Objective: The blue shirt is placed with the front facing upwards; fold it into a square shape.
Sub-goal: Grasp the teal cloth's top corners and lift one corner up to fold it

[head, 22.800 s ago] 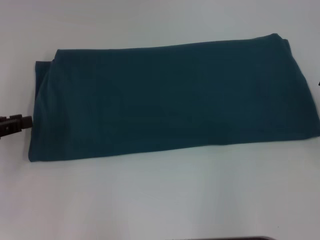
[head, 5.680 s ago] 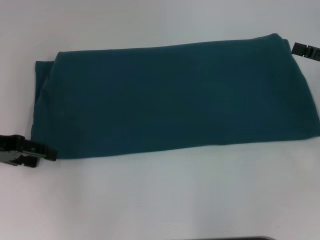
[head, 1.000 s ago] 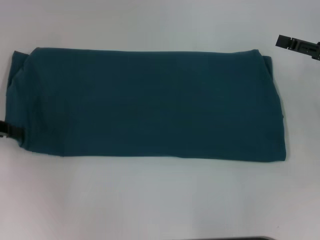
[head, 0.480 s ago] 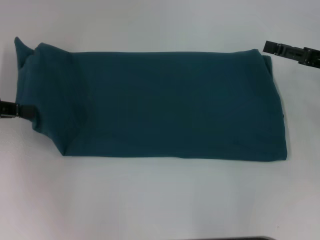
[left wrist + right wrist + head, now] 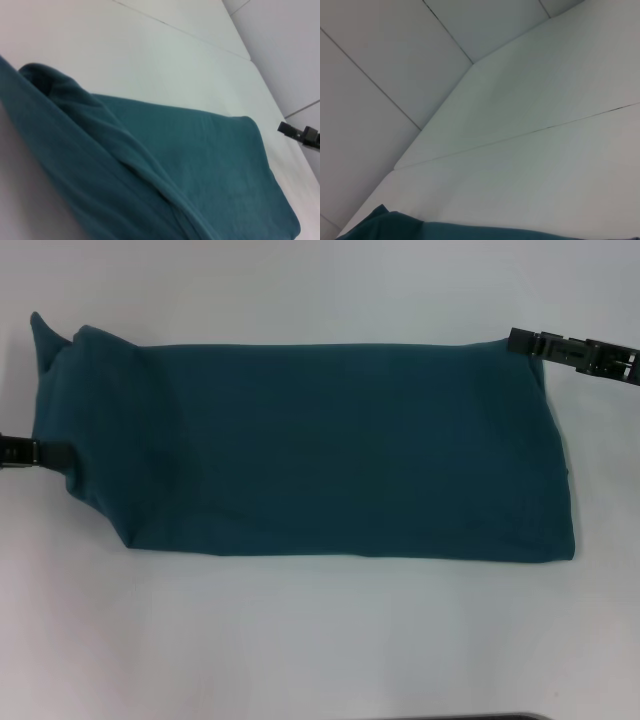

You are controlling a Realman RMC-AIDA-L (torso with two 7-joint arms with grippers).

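Note:
The blue shirt (image 5: 330, 440) lies on the table as a long folded band running left to right, with no letters showing. Its left end is bunched and raised, with one tip standing up at the far left. My left gripper (image 5: 45, 454) is shut on that left edge about halfway along it. In the left wrist view the raised fold of the blue shirt (image 5: 115, 165) fills the foreground. My right gripper (image 5: 520, 341) is at the band's far right corner, touching its edge, and also shows in the distance as the right gripper (image 5: 290, 130). A strip of the blue shirt (image 5: 420, 227) edges the right wrist view.
The white table (image 5: 320, 640) spreads out on all sides of the shirt, and a seam (image 5: 545, 127) crosses it. A dark edge (image 5: 450, 717) shows at the near side. Pale wall panels (image 5: 380, 60) stand beyond the table.
The shirt's left end has lifted off the table and drawn inward in my left gripper. My right gripper has moved left and down onto the far right corner.

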